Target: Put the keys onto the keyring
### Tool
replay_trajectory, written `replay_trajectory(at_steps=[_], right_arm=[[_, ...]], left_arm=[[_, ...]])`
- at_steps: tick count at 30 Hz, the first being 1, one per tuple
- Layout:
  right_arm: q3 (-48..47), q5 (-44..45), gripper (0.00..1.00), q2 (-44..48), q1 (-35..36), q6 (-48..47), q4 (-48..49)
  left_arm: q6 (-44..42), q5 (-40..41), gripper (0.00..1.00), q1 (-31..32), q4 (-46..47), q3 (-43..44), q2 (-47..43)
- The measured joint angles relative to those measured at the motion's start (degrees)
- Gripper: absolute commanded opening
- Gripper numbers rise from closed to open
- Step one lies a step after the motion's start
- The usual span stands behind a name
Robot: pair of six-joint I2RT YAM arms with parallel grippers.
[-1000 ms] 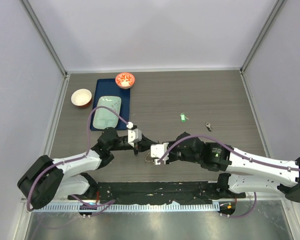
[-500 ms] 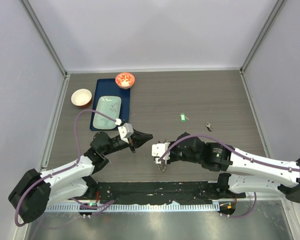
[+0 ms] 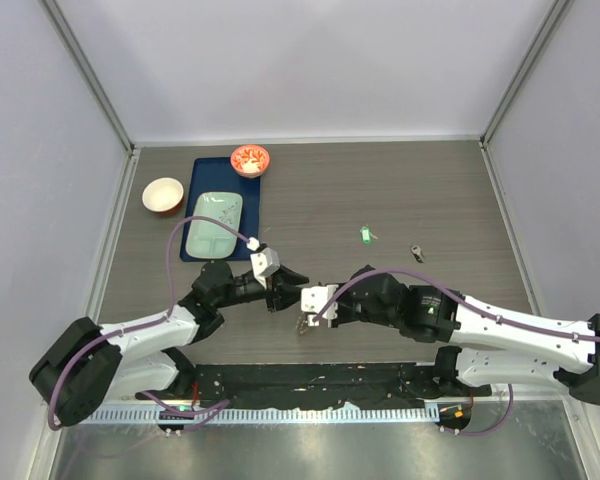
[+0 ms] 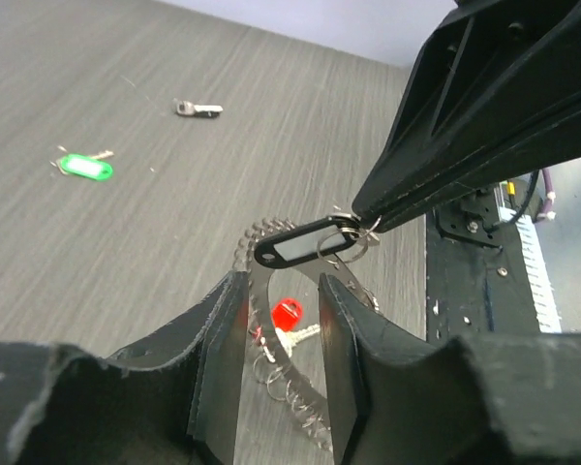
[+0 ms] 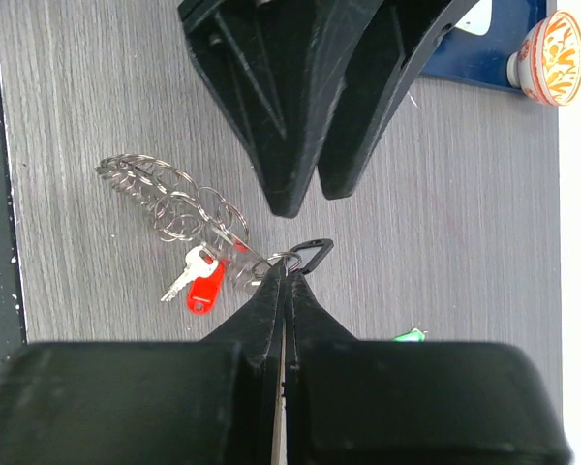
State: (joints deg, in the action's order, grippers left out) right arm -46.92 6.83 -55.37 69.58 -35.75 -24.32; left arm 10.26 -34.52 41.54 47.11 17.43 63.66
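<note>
Above the table point(image 3: 430, 190): right tool point(image 5: 286, 274) tight on the keyring point(image 5: 165, 199), left tool point(image 4: 286, 281) spread.

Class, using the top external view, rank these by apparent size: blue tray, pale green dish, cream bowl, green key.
Largest to smallest:
1. blue tray
2. pale green dish
3. cream bowl
4. green key

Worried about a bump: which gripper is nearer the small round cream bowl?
Left. The left gripper lies to the near right of the small round cream bowl; the right gripper lies farther right.
</note>
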Motion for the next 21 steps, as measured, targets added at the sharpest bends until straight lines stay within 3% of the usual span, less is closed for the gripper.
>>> replay_trajectory(at_steps=[8,16,21], right_arm=[[1.2,1.9,0.01,-2.9,0.0,3.1,3.1],[1.2,2.8,0.01,-5.8,0.0,5.9,5.7],[1.2,2.4,0.01,-6.0,0.0,7.5,6.1]], left_arm=[[1.6,-1.6,0.64,1.3,0.8,-1.5,2.3],[1.5,-1.3,0.67,3.7,1.5,-2.8,3.9],[1.1,2.5,0.63,4.6,1.9,-2.8,6.4]])
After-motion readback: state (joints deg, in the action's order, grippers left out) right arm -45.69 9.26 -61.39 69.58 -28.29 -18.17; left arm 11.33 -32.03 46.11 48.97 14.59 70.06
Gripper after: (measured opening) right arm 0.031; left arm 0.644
